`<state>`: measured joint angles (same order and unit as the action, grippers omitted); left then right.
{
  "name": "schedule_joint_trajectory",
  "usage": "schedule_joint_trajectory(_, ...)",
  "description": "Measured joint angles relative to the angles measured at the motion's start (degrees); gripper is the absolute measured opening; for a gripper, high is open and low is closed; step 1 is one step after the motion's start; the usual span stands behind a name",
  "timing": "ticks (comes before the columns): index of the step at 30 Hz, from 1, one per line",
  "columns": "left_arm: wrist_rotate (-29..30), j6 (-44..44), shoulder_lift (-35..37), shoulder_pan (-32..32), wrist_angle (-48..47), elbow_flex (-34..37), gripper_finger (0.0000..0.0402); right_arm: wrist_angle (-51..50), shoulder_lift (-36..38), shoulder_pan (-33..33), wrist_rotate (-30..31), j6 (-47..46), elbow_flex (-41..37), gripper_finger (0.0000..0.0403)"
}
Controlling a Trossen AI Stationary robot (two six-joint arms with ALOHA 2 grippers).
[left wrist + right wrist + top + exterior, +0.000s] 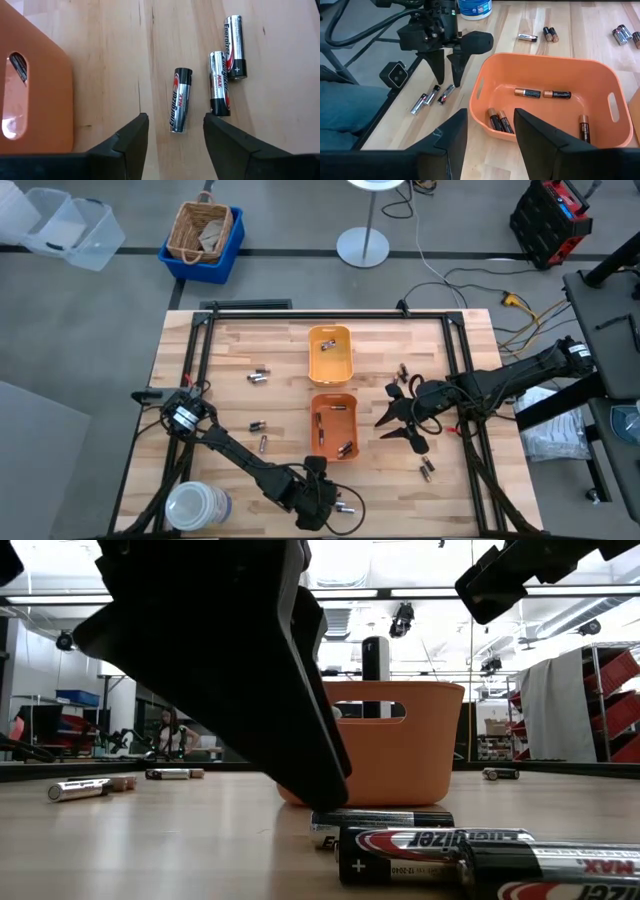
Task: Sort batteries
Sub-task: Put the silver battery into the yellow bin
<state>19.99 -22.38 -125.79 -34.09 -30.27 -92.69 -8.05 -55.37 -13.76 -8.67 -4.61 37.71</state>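
**Left gripper hanging over three batteries at the table's near edge**

Closest to the low camera, silver batteries (430, 858) are lying side-on along the near edge, with the orange tray (395, 745) sitting just behind them. Over on the left side, a white tub (196, 507) is sitting at the near-left corner, and loose batteries are lying on bare wood near the left rail (259, 376) and further in (258, 426), with open board around them. Moving right, the left gripper (175, 131) is hovering low at the near edge, its fingers spread wide and holding nothing, straddling one battery (180, 100) of three lying side by side; two more (219, 83) are lying just beside it. In the middle, the yellow-orange tray (331, 354) and the orange tray are sitting in a line, both holding batteries. Further right, the right gripper (397, 419) is hanging just beside the orange tray, fingers apart and empty. More batteries are lying near the right rail (426, 469).
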Motion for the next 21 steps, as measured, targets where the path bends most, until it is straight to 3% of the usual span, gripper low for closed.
schedule_joint_trajectory(21, 0.1, 0.2, -1.0, 0.2, 2.2, 1.1, 0.0169, 0.0, 0.0, 0.0, 0.1, -0.2, -0.4, 0.0161)
